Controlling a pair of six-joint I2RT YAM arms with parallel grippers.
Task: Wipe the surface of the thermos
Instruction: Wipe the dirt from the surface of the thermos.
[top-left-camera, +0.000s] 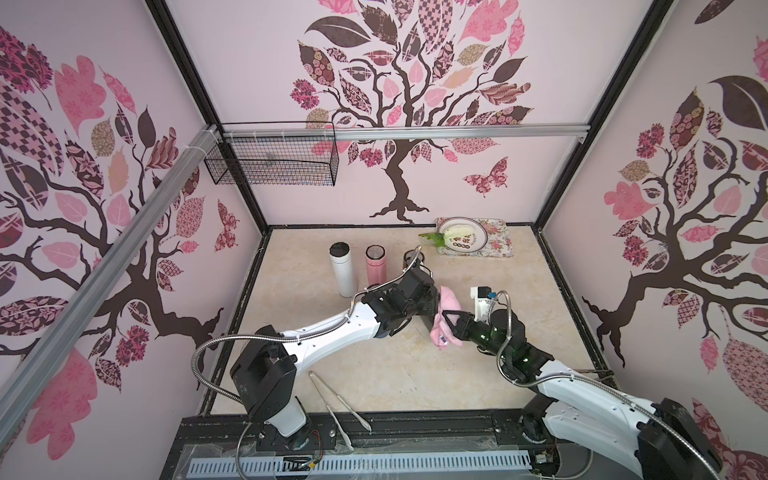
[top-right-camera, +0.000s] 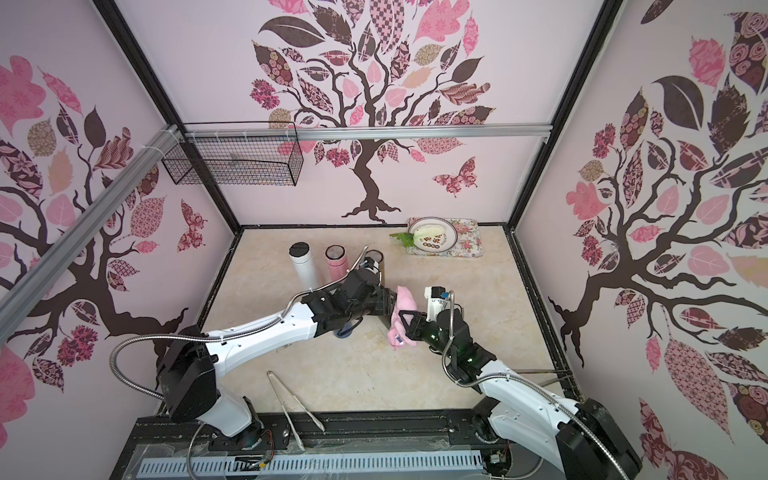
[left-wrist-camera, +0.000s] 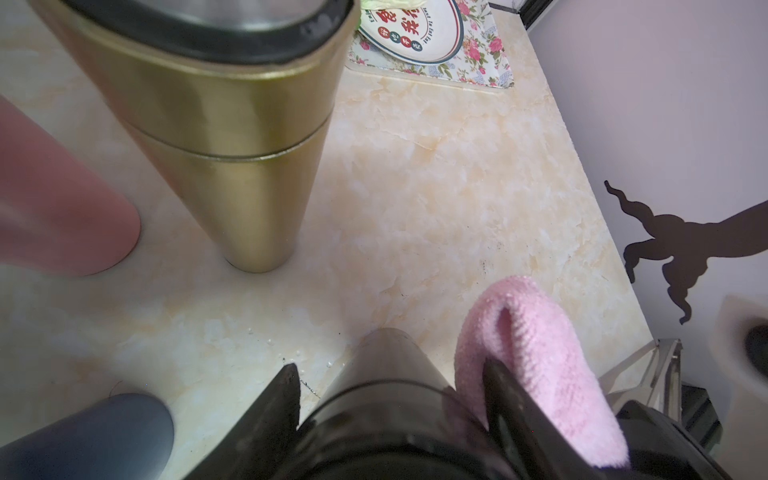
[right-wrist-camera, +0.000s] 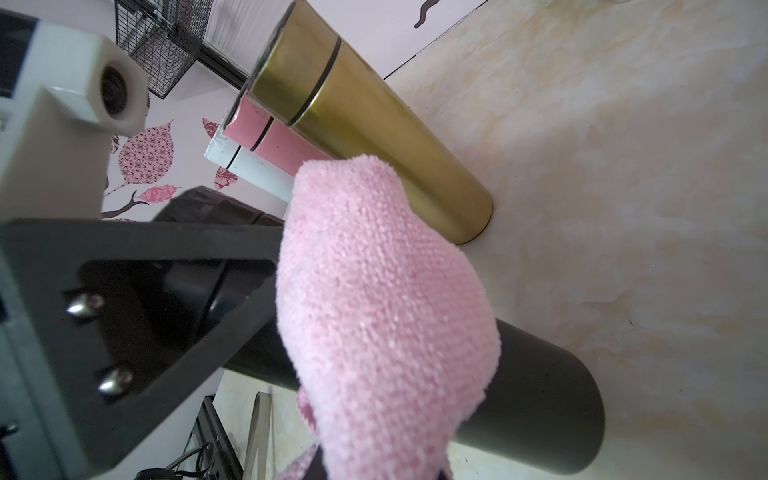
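Right wrist view shows a smooth black thermos, shaped like a round tube. A fuzzy pink cloth lies over its side and touches it. The left gripper is clamped on the black thermos near its top, with one black finger on each side. The right gripper is pinched tight on the fuzzy pink cloth and holds it against the thermos. It is hard to tell whether the bottom of the thermos touches the table.

In both top views the black thermos is near the middle of the beige marble table. The left arm reaches in from 7 o'clock and the right arm from 5 o'clock.

Three more bottles stand upright in a row toward 11 o'clock. They are a tall white thermos, a pink thermos and a shiny gold thermos.

At 1 o'clock, by the back wall, a round white plate sits on a flowery tray. A pale leafy vegetable lies on the plate. Metal tongs lie at 7 o'clock by the front edge. A black wire basket hangs on the back wall at 11 o'clock.
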